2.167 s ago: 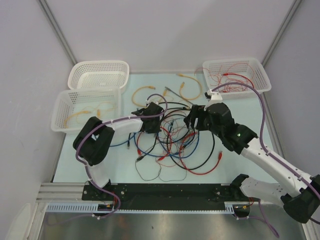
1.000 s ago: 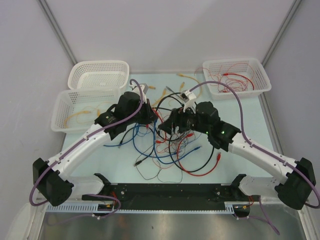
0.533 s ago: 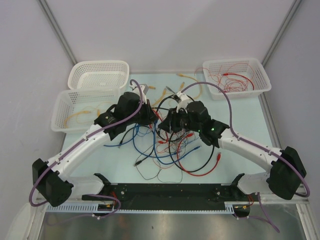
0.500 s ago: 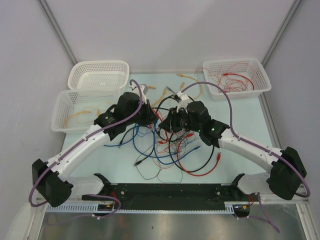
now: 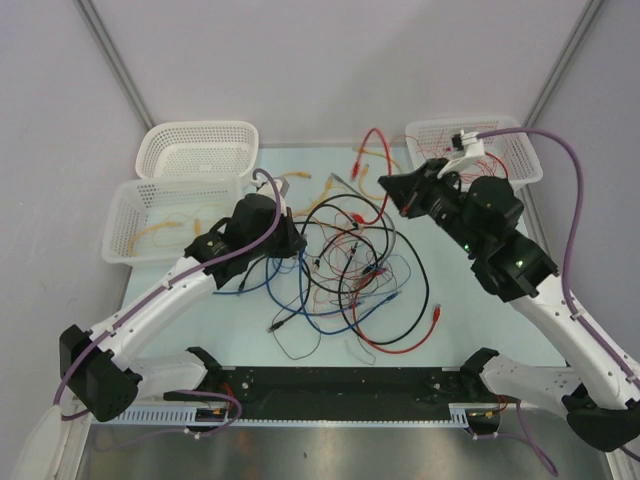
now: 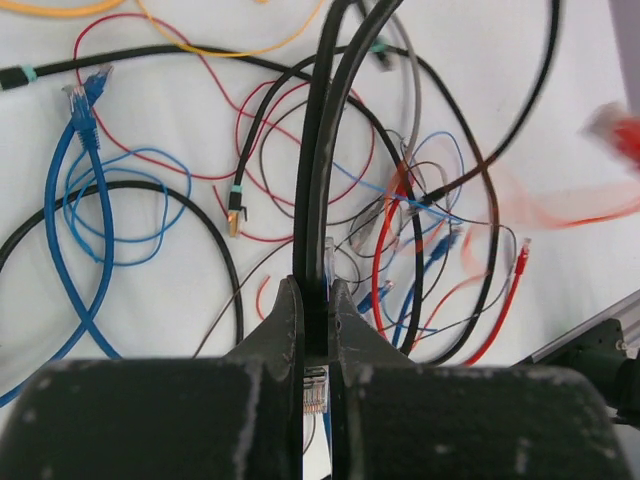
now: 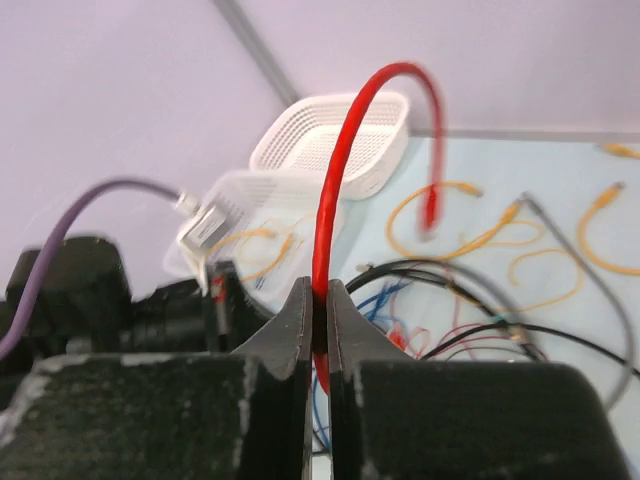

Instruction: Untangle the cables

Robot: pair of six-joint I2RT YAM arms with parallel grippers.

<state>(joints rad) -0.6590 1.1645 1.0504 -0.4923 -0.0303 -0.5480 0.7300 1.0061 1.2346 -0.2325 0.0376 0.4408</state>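
A red cable (image 6: 622,138) was blurred near the left wrist view's right edge; the black cable (image 6: 312,170) ran off its top.

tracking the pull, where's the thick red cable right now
Top view, right of centre: the red cable arcs up from the right gripper, just left of the right basket.

No writing, label, brand mark, number or sign can be read in any view: none on the cables (image 5: 340,270), on the white baskets (image 5: 197,125), or on the worktop (image 5: 230,330).
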